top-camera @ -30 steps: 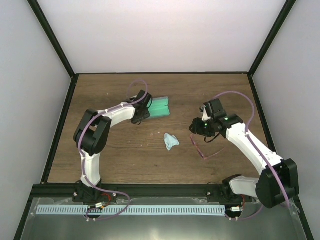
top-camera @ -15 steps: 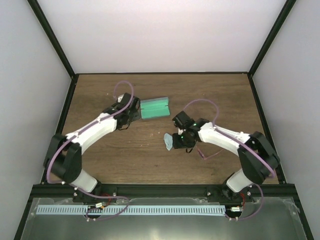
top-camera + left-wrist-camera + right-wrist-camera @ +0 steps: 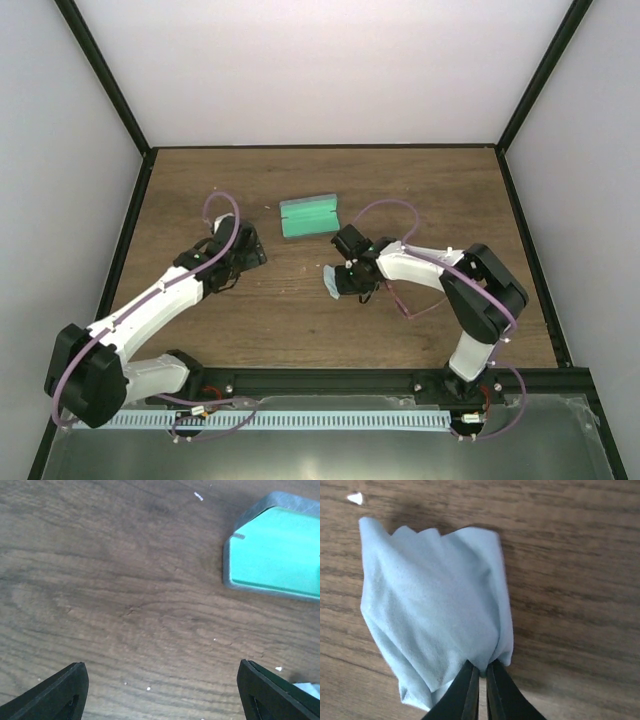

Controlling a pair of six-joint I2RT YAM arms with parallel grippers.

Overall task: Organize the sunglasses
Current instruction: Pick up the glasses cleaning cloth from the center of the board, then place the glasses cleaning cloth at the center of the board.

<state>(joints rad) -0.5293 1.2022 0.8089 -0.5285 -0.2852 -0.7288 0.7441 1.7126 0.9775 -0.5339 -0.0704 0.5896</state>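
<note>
The sunglasses (image 3: 408,309) lie flat on the wooden table (image 3: 300,320), toward 4 o'clock from its middle. They show only as thin, pink-purple translucent lines: one slender strand runs from 11 to 5 o'clock, and another bends off toward 2 o'clock. The lens shape is too faint to tell. A light-blue cloth (image 3: 331,285) sits near at their 9 o'clock, and a green-lined case (image 3: 310,215) lies well apart, between 10 and 11 o'clock.

Lab test cell: white walls (image 3: 330,70), black frame (image 3: 105,75), wooden table (image 3: 300,320).
</note>
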